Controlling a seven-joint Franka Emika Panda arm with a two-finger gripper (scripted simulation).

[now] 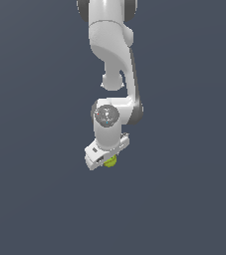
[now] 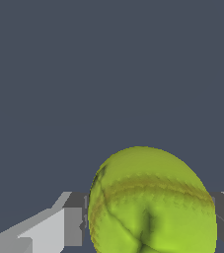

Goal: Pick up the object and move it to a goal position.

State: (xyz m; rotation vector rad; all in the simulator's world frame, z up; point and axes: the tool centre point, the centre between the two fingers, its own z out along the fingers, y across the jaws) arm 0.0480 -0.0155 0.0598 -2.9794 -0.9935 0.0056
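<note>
I see the ball (image 2: pixel 150 202) wedged between my claw's (image 1: pixel 106 158) two fingers (image 2: pixel 73 226), which touch it on both sides, gripping it; outside, it peeks out at the hand's six o'clock.

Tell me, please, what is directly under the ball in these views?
Nothing can be seen under the ball: the wrist view shows only plain dark background around it, and the exterior view shows the same. The gripper covers most of the ball from above, its jaws flanking it, but its underside shows below the hand.
</note>
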